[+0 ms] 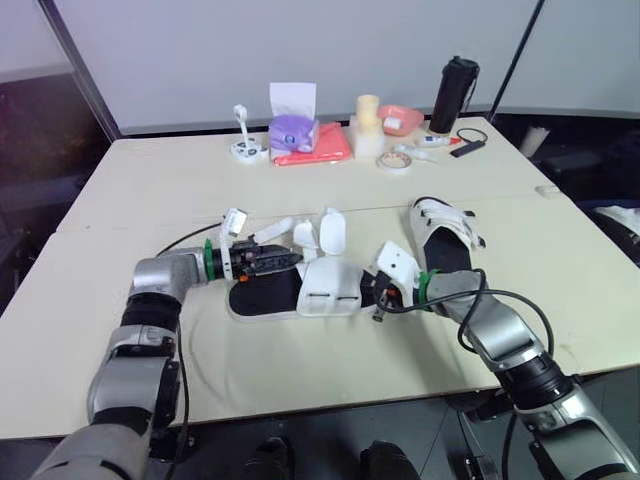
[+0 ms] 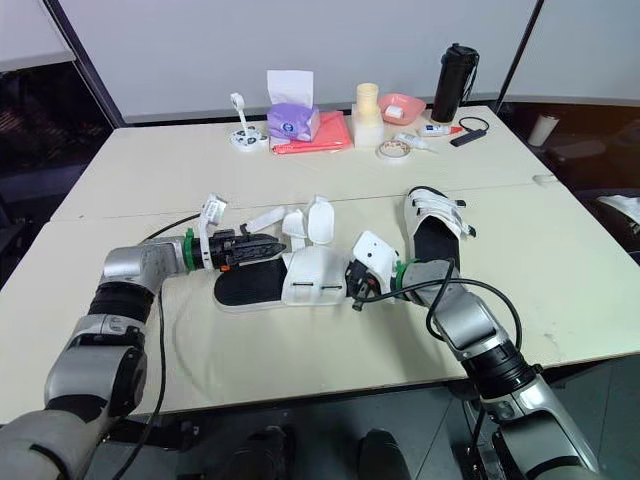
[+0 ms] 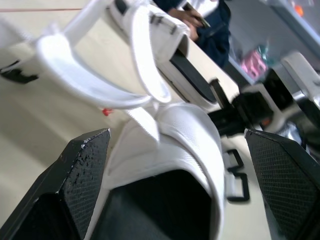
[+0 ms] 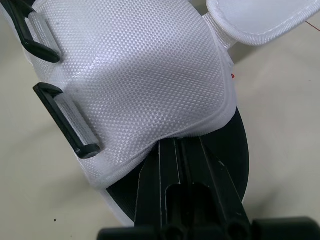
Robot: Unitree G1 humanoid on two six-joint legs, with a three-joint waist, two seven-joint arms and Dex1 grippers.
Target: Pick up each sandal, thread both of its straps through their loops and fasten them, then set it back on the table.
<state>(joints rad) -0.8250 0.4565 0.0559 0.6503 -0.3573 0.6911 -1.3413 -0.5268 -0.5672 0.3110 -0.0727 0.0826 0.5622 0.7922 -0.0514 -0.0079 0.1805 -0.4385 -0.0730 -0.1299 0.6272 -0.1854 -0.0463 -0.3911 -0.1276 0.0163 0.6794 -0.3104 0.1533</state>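
Observation:
A sandal (image 1: 300,290) with a black sole and white upper lies mid-table, its two white straps (image 1: 320,232) loose and standing up. My left gripper (image 1: 288,258) is at its heel end, open, the two fingers (image 3: 82,170) held level above the heel, pointing toward the straps. My right gripper (image 1: 376,297) is at the toe end, shut, its tips (image 4: 177,145) tucked under the edge of the white upper with its black loops (image 4: 75,130). A second sandal (image 1: 445,240) lies to the right, behind my right arm.
Along the table's far edge stand a purple tissue box (image 1: 293,130), a red cloth (image 1: 318,152), a cream roll (image 1: 367,118), a pink bowl (image 1: 401,118), a tape roll (image 1: 396,160) and a black bottle (image 1: 453,95). Black cables trail by both arms.

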